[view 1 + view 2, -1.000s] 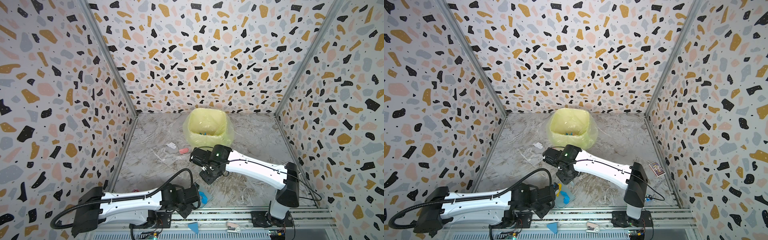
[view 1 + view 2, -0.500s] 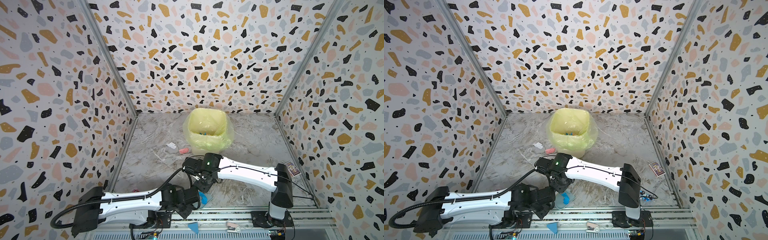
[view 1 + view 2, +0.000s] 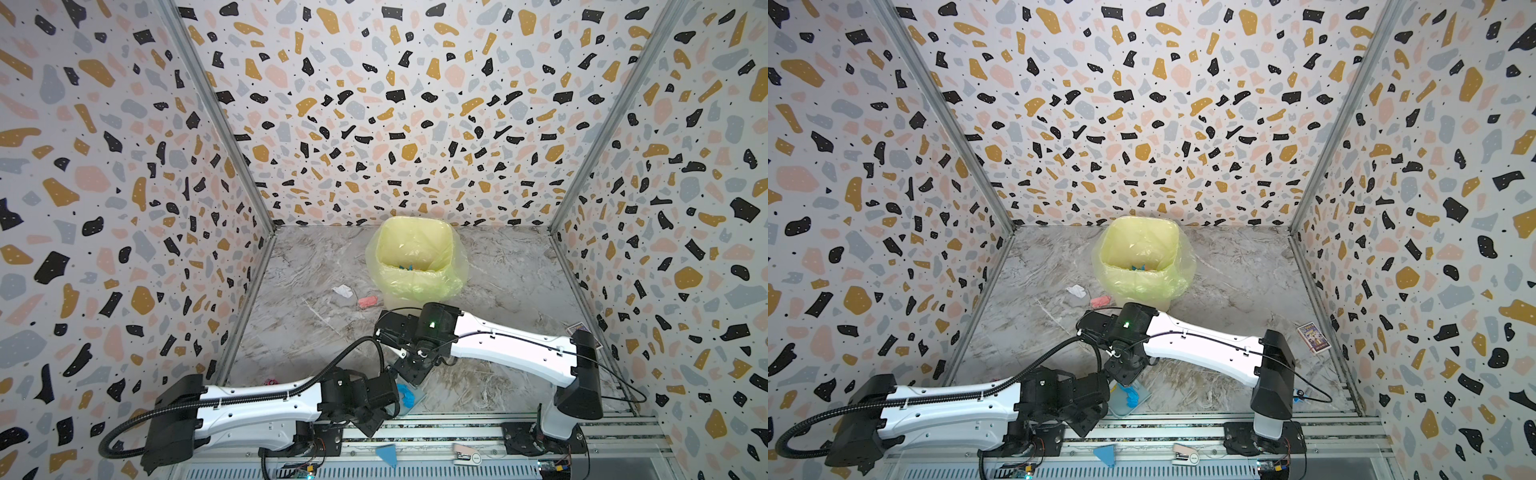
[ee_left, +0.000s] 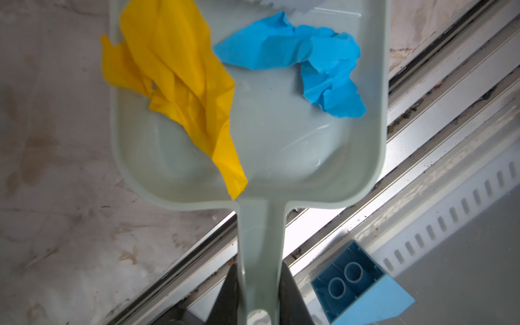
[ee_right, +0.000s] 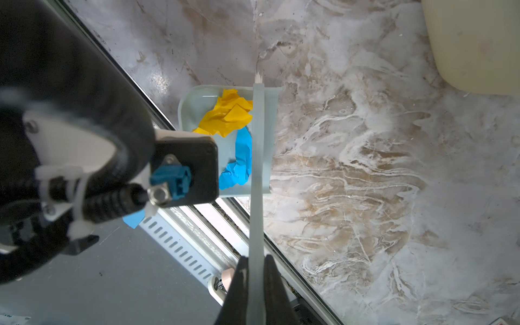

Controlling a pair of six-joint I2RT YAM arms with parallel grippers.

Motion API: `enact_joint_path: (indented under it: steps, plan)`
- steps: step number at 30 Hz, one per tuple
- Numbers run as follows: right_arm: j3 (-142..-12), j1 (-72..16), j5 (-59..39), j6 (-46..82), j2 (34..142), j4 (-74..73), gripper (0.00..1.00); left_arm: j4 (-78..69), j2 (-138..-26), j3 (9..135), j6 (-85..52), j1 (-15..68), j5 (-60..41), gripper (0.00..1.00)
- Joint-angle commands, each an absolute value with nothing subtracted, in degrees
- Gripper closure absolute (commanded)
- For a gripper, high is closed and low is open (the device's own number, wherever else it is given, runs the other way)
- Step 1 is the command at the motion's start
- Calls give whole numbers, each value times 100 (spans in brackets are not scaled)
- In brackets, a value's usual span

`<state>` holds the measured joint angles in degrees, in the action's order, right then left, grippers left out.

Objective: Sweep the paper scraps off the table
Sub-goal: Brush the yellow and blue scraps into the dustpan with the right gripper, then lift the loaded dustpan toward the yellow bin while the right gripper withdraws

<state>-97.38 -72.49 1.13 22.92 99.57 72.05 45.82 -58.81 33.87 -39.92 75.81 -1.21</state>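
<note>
L arm: white shell, blk joints, ribbed cable | R arm: green LED | L pincer: blk

**Non-Task Items in View**

A bin fitted with a yellow plastic liner stands upright near the rear wall panels, which carry a terrazzo speckle. A small printed card box lies flat beside the right-hand panel. At the front, a metal rail carries a blue toy brick, hollow side up, and a small white-and-pink object of undetermined type. A pale dustpan sits at the rail's inner edge. The handle of a brush crosses above its mouth.
</note>
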Motion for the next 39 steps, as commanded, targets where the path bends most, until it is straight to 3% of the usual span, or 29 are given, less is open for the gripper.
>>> enact_joint_path:
  steps: [1,18,29,39]
  plan:
    - [-9570,-7023,366,2555,9533,7320,100,4535,-5829,3322,-4044,7586,-40,91]
    - [-8296,-6242,406,3118,7875,6251,100,4447,-4952,3597,-4130,7586,832,93]
    - [-7169,-5808,167,3815,6392,5690,100,5552,-4641,4763,-3973,7585,2175,94]
    - [-5948,-4968,-578,3937,5170,5252,100,6463,-4697,5823,-3852,7586,2640,94]
